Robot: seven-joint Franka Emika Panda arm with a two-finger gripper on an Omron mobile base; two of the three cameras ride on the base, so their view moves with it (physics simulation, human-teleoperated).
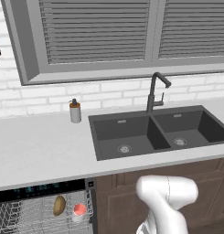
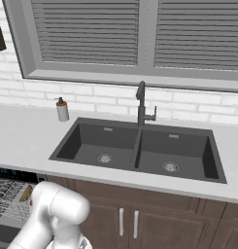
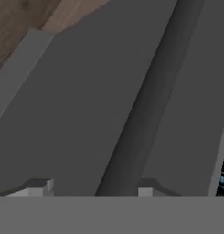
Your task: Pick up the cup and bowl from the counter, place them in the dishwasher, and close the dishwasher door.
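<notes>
While the long light grey-white tabletop [image 1: 40,146] carries neither of the task's vessels, both are entered as loaded: the shallow brown-tan wooden-looking bowl [image 1: 59,205] stands on edge in the silver wire rack [image 1: 35,215] of the under-counter dishwasher [image 1: 40,187], directly below its black control strip with blue-green marks, and the small squat white cup with the red-pink inside [image 1: 79,211] stands upright just beside the bowl, on the side nearer the dark double sink [image 1: 154,132]. Item remaining: the flat dark grey dishwasher door [image 3: 86,114], judged open since the rack is exposed. The hand view looks closely along that panel, with its dark horizontal bar handle [image 3: 150,100] running up between the two finger tips. Hand [image 3: 95,189]: fingers [image 3: 38,186] apart, one on each side of the bar; contact with the bar cannot be told from these views, so no grip is entered. Also present: a grey soap dispenser with a dark pump [image 1: 75,111] on the tabletop beyond the dishwasher, near the sink's far corner; a dark faucet [image 1: 155,91] behind the sink; brown wooden cabinets [image 2: 140,214] below the sink. Status, as judged: picking and placing complete, door closing outstanding, the hand positioned at the handle for that step.
</notes>
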